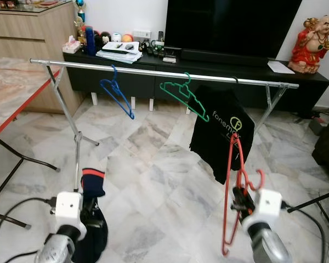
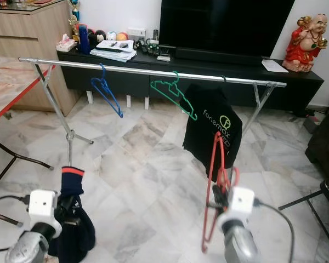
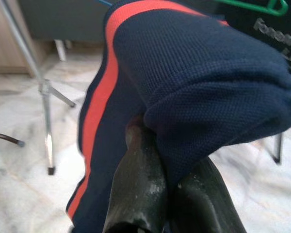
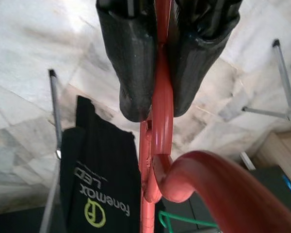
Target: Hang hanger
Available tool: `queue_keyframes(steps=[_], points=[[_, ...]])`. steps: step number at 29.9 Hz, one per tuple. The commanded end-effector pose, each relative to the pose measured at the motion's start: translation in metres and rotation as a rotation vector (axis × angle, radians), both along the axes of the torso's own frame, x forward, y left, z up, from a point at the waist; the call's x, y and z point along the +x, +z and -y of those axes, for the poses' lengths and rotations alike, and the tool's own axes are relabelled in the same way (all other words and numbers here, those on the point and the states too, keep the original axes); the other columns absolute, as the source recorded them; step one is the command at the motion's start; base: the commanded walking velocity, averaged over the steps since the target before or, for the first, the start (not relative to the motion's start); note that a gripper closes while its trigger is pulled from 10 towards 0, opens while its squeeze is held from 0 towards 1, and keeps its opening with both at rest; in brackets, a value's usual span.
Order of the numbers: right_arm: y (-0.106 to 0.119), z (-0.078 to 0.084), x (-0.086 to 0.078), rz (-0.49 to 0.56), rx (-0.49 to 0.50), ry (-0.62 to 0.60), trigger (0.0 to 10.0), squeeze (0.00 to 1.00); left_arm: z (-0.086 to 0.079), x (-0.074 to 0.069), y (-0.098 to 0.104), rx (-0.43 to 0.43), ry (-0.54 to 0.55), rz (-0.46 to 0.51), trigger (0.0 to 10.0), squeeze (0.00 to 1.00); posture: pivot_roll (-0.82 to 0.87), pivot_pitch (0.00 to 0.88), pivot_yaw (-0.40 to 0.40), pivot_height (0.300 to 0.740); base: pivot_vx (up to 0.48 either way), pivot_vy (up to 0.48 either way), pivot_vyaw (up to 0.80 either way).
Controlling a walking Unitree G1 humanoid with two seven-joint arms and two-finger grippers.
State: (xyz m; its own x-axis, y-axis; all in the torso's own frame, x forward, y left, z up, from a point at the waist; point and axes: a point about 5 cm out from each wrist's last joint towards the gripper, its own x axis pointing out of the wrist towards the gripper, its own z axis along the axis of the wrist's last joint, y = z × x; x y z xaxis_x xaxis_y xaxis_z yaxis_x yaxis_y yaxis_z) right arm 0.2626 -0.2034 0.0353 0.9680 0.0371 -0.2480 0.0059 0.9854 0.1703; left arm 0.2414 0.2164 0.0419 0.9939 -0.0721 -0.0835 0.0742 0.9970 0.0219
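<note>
My right gripper (image 4: 157, 104) is clamped tight on the neck of the red hanger (image 1: 232, 192), jaws pressed against the plastic, so the pick-up is done. I hold it low, on my right, well short of the steel rail (image 1: 164, 73), its hook not yet over the bar. The blue hanger (image 1: 117, 93), green hanger (image 1: 185, 94) and black shirt (image 1: 222, 129) already hang there. My left gripper (image 3: 169, 189) is closed on a navy garment (image 3: 194, 82).
</note>
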Motion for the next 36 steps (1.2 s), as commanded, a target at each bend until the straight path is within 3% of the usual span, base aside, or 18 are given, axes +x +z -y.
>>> queue_keyframes(steps=[1, 7, 15, 20, 26, 36], points=[[0.011, 0.001, 0.0, 0.064, -0.042, 0.018, 10.0, 0.0, 0.001, 0.0, 0.006, 0.006, -0.02, 0.036, 10.0, 0.0, -0.04, 0.0, -0.045, 0.74, 0.0, 0.0, 0.0], [0.001, 0.006, -0.022, 0.039, 0.001, -0.096, 10.0, 0.0, -0.01, -0.011, 0.009, 0.025, 0.056, 0.026, 10.0, 0.0, -0.04, 0.0, -0.03, 0.74, 0.0, 0.0, 0.0], [0.005, -0.009, -0.017, 0.045, -0.036, 0.013, 10.0, 0.0, -0.013, -0.001, 0.011, 0.017, 0.098, 0.022, 10.0, 0.0, -0.04, 0.0, -0.029, 0.74, 0.177, 0.0, 0.09], [0.008, -0.011, -0.013, 0.055, -0.06, 0.043, 10.0, 0.0, -0.012, 0.002, 0.013, 0.016, 0.09, 0.024, 10.0, 0.0, -0.04, 0.0, -0.026, 0.74, 0.32, 0.0, 0.76], [0.009, -0.013, -0.01, 0.02, -0.045, 0.055, 10.0, 0.0, -0.011, 0.003, 0.015, 0.014, 0.098, 0.02, 10.0, 0.0, -0.04, 0.0, -0.025, 0.74, 0.329, 0.0, 0.0], [0.016, -0.017, 0.001, 0.03, -0.113, 0.131, 10.0, 0.0, -0.005, 0.006, 0.015, -0.001, 0.097, 0.016, 10.0, 0.0, -0.05, 0.0, -0.022, 0.74, 0.335, 0.0, 0.0]])
